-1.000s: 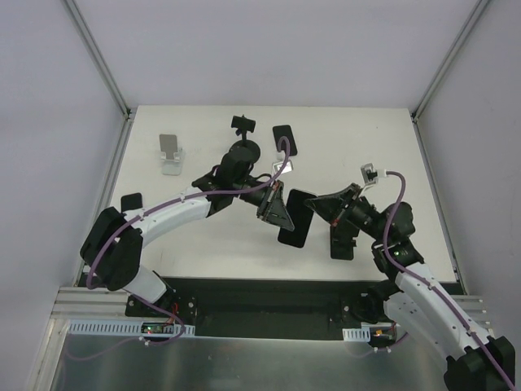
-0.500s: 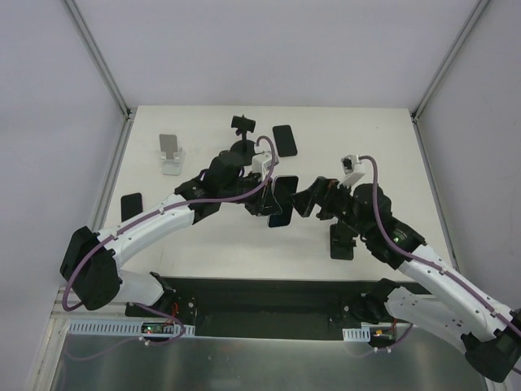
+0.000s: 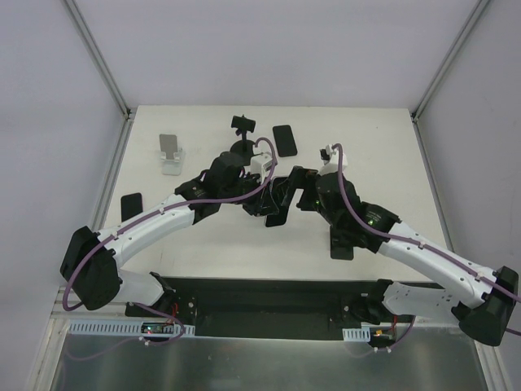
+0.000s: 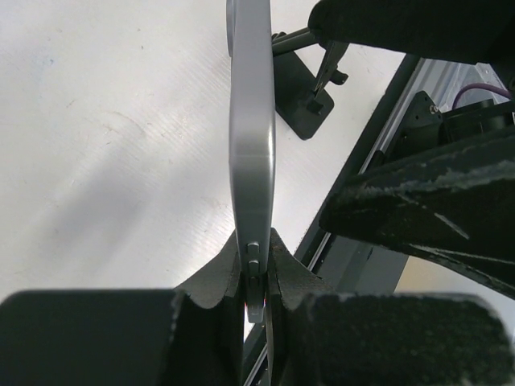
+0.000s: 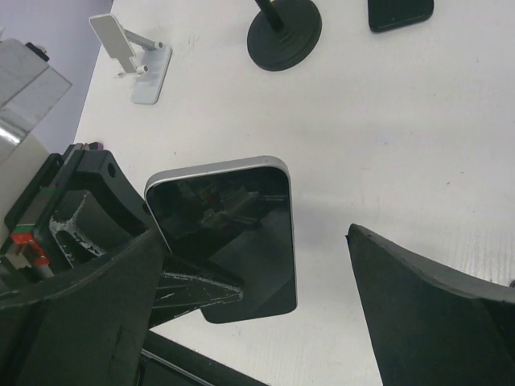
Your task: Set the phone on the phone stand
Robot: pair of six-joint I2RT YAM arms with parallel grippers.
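Links: white shells on left arm point(image 3: 155, 224) and right arm point(image 3: 431, 262)
Joints point(image 3: 85, 277): black
Cables point(image 3: 264, 139): purple, routed along both arms

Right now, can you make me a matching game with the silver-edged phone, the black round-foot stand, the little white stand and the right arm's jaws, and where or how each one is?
Things
1. silver-edged phone
2. phone stand
3. little white stand
4. right jaws

Place or state
A. wide open
B. far middle of the table, nothing on it
C. far-left part of the table
D. pinched on its edge by the left jaws

Pairs: 1-D, 2-B, 3-C, 4-A
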